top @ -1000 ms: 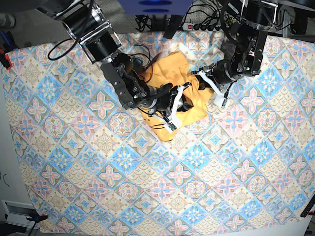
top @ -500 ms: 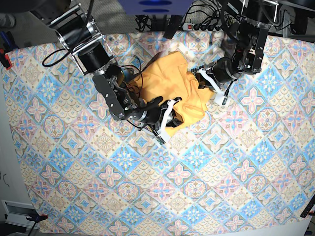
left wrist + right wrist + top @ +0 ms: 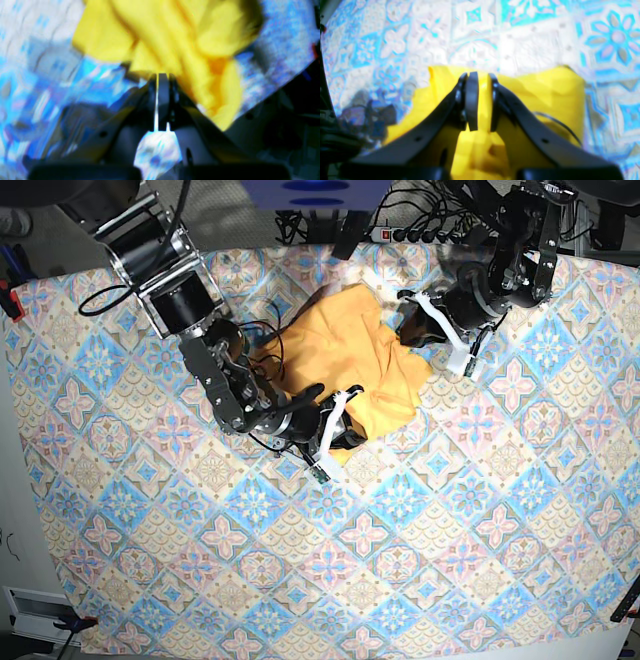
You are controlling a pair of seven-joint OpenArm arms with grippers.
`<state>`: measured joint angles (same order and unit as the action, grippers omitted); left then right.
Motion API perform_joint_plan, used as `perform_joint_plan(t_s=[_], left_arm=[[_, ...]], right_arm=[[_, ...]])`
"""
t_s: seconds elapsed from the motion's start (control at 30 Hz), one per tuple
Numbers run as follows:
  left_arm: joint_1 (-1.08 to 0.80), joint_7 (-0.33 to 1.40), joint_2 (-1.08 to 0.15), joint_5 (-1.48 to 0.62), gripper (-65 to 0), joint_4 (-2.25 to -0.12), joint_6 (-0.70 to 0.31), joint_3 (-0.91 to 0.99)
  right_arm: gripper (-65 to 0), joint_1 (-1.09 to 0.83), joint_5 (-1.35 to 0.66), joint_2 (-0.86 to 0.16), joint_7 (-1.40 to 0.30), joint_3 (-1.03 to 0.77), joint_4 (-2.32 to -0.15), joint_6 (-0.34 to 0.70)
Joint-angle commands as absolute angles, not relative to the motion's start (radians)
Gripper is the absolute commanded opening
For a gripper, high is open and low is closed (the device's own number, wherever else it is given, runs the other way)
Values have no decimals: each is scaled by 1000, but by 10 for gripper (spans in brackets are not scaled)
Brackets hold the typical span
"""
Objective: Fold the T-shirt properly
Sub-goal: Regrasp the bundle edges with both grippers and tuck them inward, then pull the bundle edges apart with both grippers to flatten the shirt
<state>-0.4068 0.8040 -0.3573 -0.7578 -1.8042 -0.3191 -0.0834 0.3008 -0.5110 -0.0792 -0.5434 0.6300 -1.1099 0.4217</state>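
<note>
T-shirt (image 3: 345, 355), yellow-orange, bunched in a rumpled heap on the tile-patterned cloth (image 3: 420, 530), upper middle of the base view, long axis running from upper left to lower right of that heap. Right gripper (image 3: 335, 432), at the lower edge of the heap, left of centre in the base view: jaws narrowly parted with yellow fabric filling the gap between them in the right wrist view, so it appears to be pinching the hem; shirt spreads ahead of it and to both sides. Left gripper (image 3: 432, 330), at the upper right edge of the heap: jaws pressed together, only a thin bright slit between the pads (image 3: 162, 100) in the left wrist view; yellow fabric lies just beyond the tips and to their right, but the blur leaves it unclear whether any cloth is caught. Both arms stand at the shirt, on opposite edges, with the heap between them. Judgement: the garment is not yet flat, and the coming move is to bring the left gripper back down to the shirt's upper right edge.
</note>
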Motion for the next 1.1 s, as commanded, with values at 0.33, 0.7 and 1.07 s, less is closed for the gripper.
perform_joint_plan(t_s=[0.33,0.7,1.07], left_arm=[[-414,789,-360,-796,-648,-1848,-325,-211],[-288,786,-332,-796,-648,-1672,-325,-320],[-208,786,-351,-710,-648,-1596,-325,-300]], right_arm=[[-648,335,-200,-77,-510,627,-1109,432],[-648,366,-174,-33,-509,636,-975,433],[-650,364,-174,-108,-509,628,-964,433]])
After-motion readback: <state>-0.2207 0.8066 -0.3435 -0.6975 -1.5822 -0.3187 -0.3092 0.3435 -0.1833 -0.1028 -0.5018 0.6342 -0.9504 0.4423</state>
